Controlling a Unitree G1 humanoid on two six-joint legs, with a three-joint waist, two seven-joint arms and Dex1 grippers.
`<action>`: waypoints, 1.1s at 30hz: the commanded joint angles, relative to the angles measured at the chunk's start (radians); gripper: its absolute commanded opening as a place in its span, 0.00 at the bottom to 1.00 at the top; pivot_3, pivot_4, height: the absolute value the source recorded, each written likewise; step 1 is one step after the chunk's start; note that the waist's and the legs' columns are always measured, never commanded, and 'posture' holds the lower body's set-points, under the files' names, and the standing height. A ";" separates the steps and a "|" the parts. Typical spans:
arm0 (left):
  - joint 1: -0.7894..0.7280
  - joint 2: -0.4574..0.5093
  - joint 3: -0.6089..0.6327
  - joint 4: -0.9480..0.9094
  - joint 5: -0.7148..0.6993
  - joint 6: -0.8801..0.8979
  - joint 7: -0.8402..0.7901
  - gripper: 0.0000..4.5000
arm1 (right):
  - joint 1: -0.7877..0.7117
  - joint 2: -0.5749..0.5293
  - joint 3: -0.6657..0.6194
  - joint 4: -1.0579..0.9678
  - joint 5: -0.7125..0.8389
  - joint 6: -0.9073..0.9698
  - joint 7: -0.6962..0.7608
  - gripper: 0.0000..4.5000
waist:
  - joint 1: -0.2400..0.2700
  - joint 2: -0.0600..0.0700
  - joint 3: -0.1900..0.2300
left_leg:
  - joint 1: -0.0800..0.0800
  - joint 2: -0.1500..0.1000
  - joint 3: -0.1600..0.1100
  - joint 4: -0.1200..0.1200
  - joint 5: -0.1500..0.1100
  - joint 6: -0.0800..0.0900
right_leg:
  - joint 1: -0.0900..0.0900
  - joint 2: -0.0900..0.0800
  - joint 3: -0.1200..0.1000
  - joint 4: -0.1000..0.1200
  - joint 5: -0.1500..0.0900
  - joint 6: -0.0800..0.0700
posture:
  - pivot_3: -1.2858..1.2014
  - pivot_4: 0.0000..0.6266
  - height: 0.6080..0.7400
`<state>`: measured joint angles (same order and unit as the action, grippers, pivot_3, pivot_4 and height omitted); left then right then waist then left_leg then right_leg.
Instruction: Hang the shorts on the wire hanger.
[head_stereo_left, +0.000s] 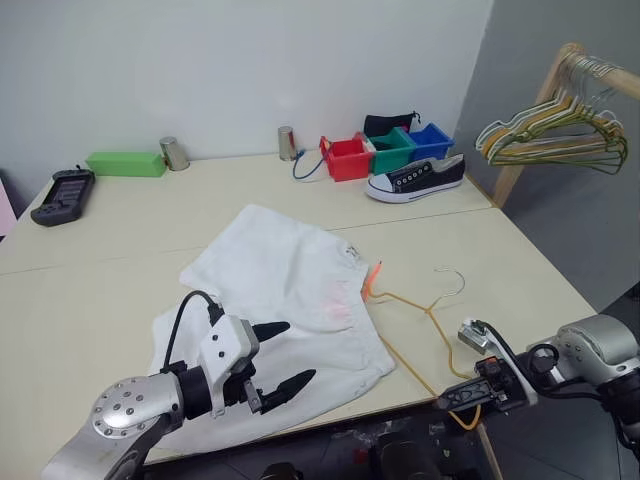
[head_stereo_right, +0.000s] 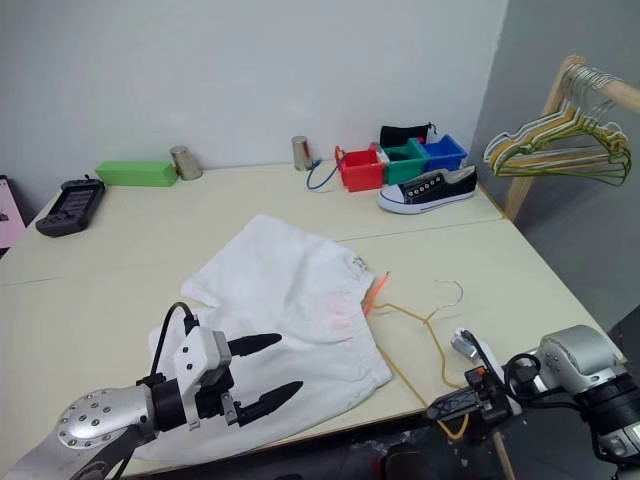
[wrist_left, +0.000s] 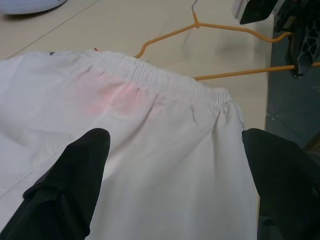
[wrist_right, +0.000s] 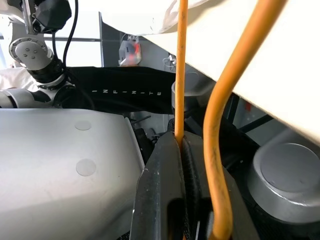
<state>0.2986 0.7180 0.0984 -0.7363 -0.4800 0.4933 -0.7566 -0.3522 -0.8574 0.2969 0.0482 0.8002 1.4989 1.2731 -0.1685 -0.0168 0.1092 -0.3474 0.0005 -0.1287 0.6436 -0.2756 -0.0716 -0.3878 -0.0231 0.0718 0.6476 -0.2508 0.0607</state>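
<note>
- The shorts (head_stereo_left: 285, 300) lie flat and spread on the surface (head_stereo_left: 120, 240), center of the frame; the gathered waistband faces to the right side.
- The wire hanger (head_stereo_left: 425, 330) lies on the surface just right of the waistband. One orange tip touches or goes a little under the waistband edge, the hook points to upper right.
- Right gripper (head_stereo_left: 462, 398), lower right at the surface edge: jaws pressed together, pinching the hanger's wire at its near corner, which hangs over the edge. So the hanger is already grasped.
- Left gripper (head_stereo_left: 283, 355), lower left, hovers over the near part of the shorts w/ jaws spread wide, holding nothing.
- Progress, in my judgement: early stage. Hanger is in hand, but the shorts are not on it yet.
- Left to do, approx.: grip the waistband w/ the left jaws, slide the hanger inside, then lift.
</note>
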 joint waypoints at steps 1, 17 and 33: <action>-0.009 0.008 0.006 -0.009 0.009 -0.023 -0.006 1.00 | -0.020 0.024 -0.001 0.018 0.003 -0.001 -0.021 0.00 | 0.000 0.001 0.001 | 0.000 0.000 0.000 0.000 0.000 0.000 | 0.000 0.000 0.000 0.000 0.000 0.000 | 0.46 0.11 1.00; -0.031 0.002 -0.017 -0.005 0.025 -0.028 -0.014 1.00 | -0.097 -0.143 0.269 0.069 -0.280 -0.468 0.259 0.00 | -0.002 0.002 0.011 | 0.000 0.001 0.001 0.000 -0.001 0.000 | -0.001 0.000 0.000 -0.001 0.000 0.000 | 0.46 0.11 1.00; -0.001 0.000 -0.016 -0.009 0.035 -0.046 -0.016 1.00 | -0.156 -0.244 0.273 0.090 -0.299 -0.515 0.341 0.00 | -0.024 0.000 0.016 | 0.001 0.003 0.007 0.001 -0.001 0.000 | -0.001 0.000 0.003 -0.001 0.001 0.001 | 0.46 0.07 1.00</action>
<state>0.3000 0.7183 0.0802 -0.7266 -0.4484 0.4698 -0.7739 -0.4871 -1.0769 0.5824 0.1861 0.4752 0.9959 1.5322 -0.1924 -0.0171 0.1252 -0.3461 0.0032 -0.1222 0.6441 -0.2764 -0.0712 -0.3889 -0.0231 0.0743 0.6469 -0.2500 0.0620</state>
